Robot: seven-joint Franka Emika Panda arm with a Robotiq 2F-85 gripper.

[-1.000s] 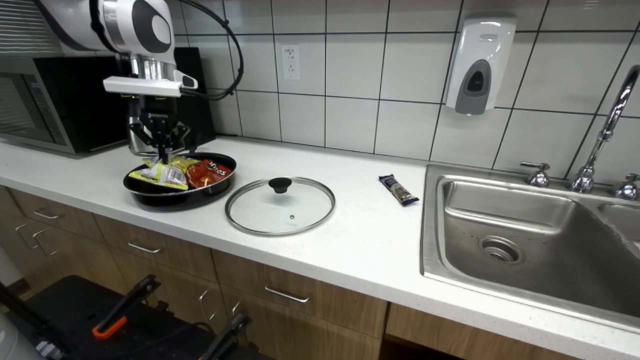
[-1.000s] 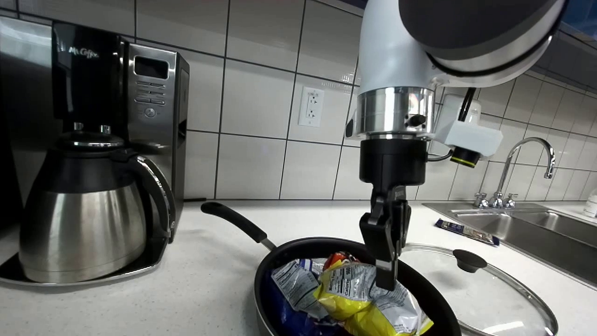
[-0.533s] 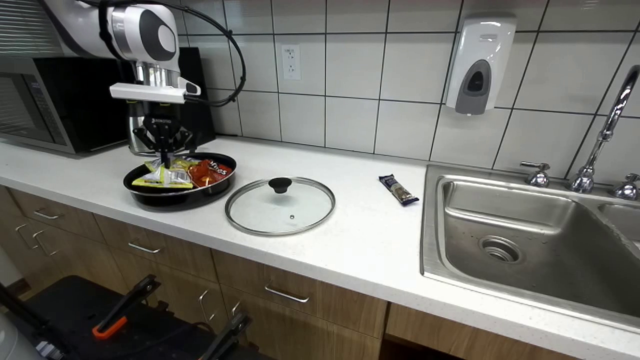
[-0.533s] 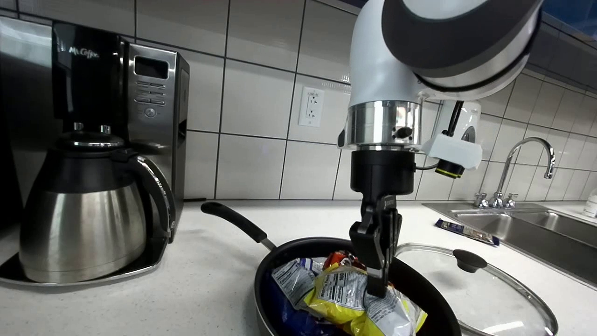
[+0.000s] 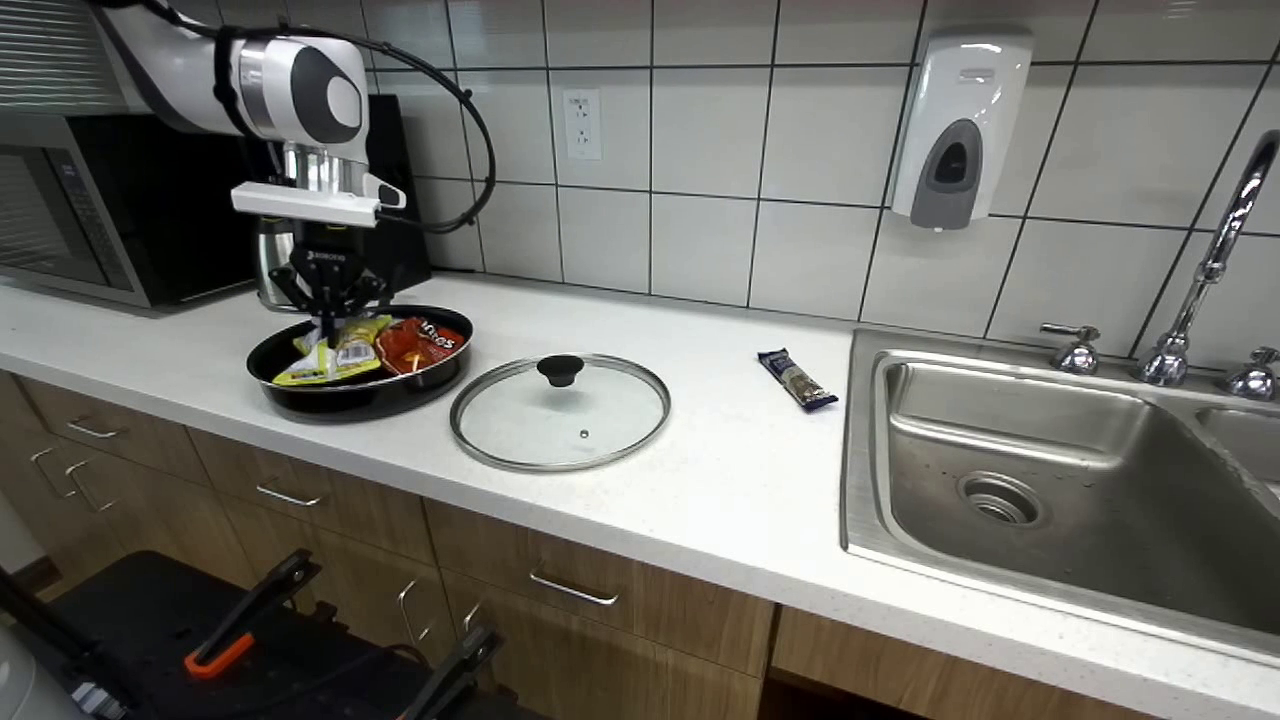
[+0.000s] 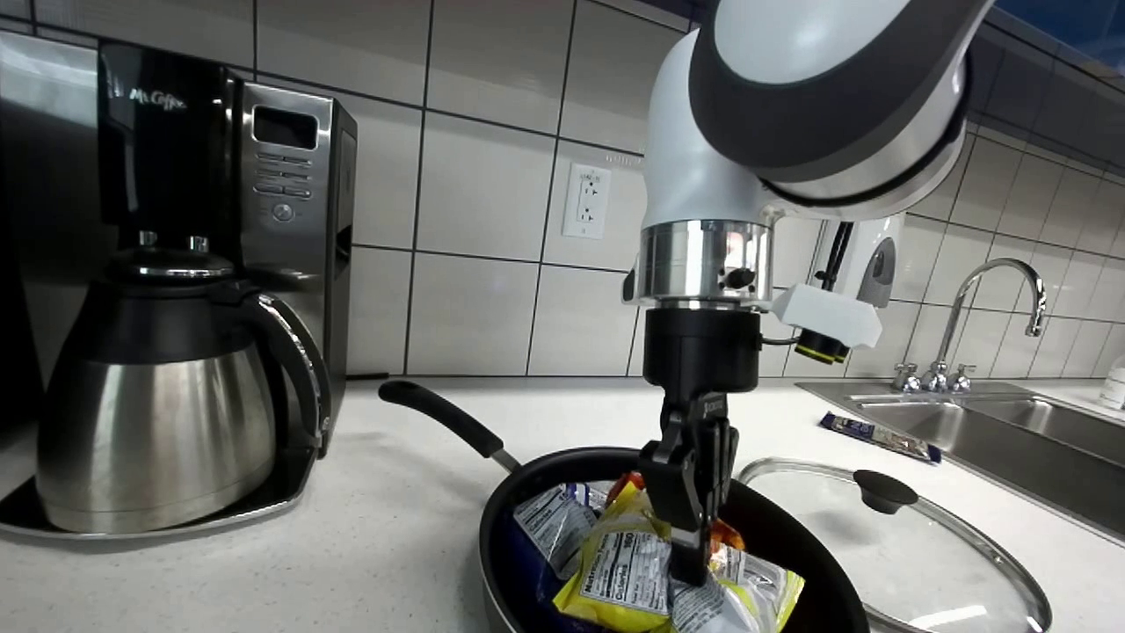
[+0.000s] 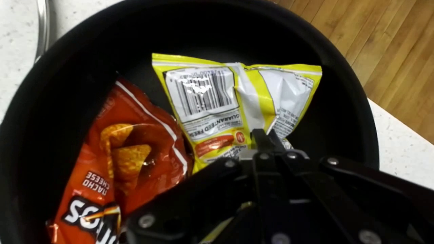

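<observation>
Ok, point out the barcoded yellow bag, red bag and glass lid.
Yellow bag (image 7: 249, 101), wrist view: its pale middle strip.
Red bag (image 7: 130, 161), wrist view: its printed chip.
Glass lid (image 5: 560, 418), in an exterior view: its clear pane.

Glossy plastic bag (image 7: 234, 105), matt pan interior (image 7: 210, 30)

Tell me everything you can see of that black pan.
The pan is round, black and looks like metal; a silvery neck joins its black handle. It sits upright, uncovered, on the white counter. Inside lie a red bag, a blue bag and a yellow bag, with the shut gripper at the yellow one. A glass lid lies beside the pan.
</observation>
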